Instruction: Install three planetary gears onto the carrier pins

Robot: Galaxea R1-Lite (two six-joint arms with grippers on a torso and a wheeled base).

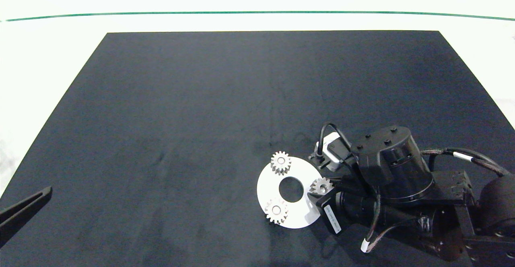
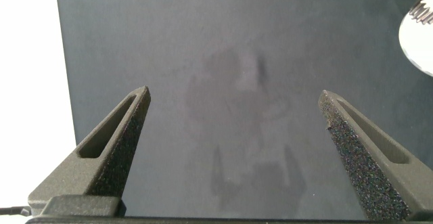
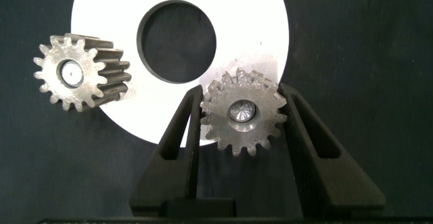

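My right gripper [image 3: 243, 116] was clamped on the third gear [image 3: 243, 119], held over a pin on the white disc [image 1: 299, 214] near the tabletop's front edge. Other 2 gears [image 1: 280, 162] [image 1: 276, 210] already on pins. Left gripper [image 2: 237, 116] hung wide open, well apart by the front-left corner.

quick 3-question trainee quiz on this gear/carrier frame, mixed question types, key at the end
1. True or false: the right gripper has its fingers on either side of a gear.
2. How many gears are on or over the white disc in the head view? A) one B) two C) three
3. Fill in: the left gripper is ____ and hangs over bare mat, far from the disc.

Key
1. True: the gear sits between the fingers, over the disc's edge, its pin end visible in the bore.
2. C: the other two are the far gear and near gear.
3. open
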